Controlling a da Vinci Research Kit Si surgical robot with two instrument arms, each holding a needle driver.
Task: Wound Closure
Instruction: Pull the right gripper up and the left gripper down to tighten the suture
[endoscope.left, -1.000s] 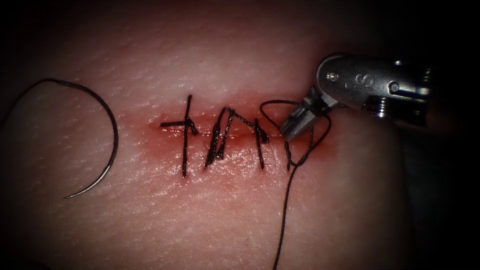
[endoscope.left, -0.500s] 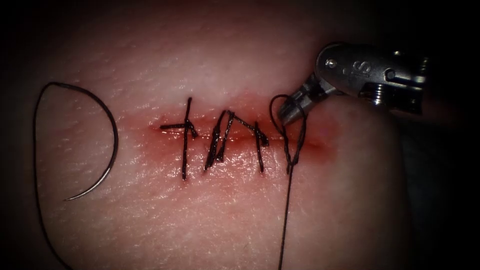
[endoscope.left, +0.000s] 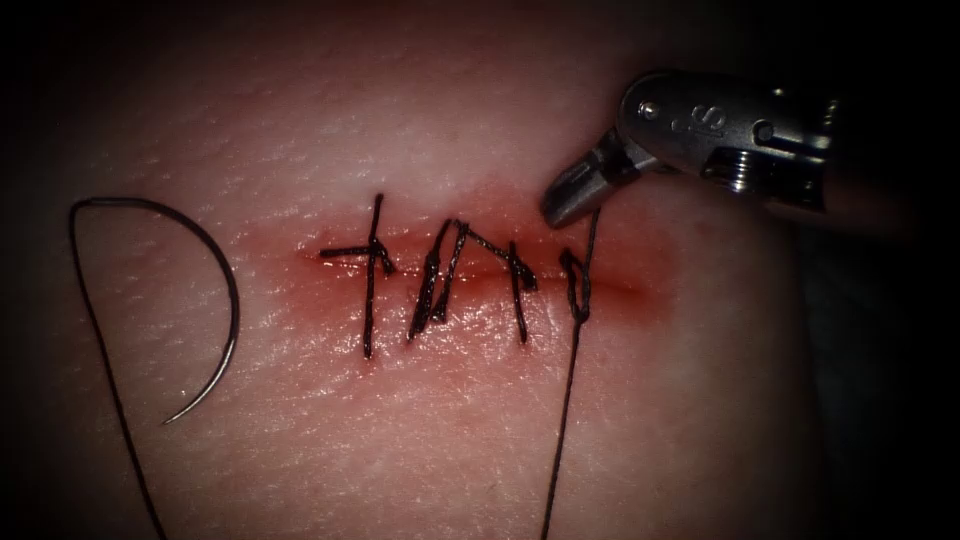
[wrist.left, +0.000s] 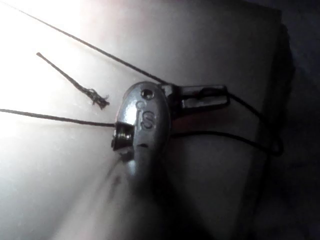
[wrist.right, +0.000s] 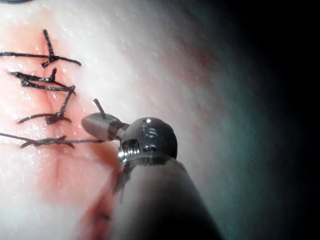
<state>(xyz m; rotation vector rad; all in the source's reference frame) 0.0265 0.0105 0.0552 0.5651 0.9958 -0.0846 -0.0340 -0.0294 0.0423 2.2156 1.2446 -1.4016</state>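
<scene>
The right hand (endoscope.left: 568, 205) was clenched on the thread (endoscope.left: 566, 400) just above the cut's (endoscope.left: 480, 275) right end. The left hand (wrist.left: 202, 97) gripped thread too. The needle (endoscope.left: 215, 330) lay free on the tissue (endoscope.left: 400, 440), left of the cut.

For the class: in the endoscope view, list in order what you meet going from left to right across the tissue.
Needle, lying free on the tissue left of the cut → three finished stitches across the cut → newest stitch's knot with its thread → right tool, jaws shut on the thread.
</scene>
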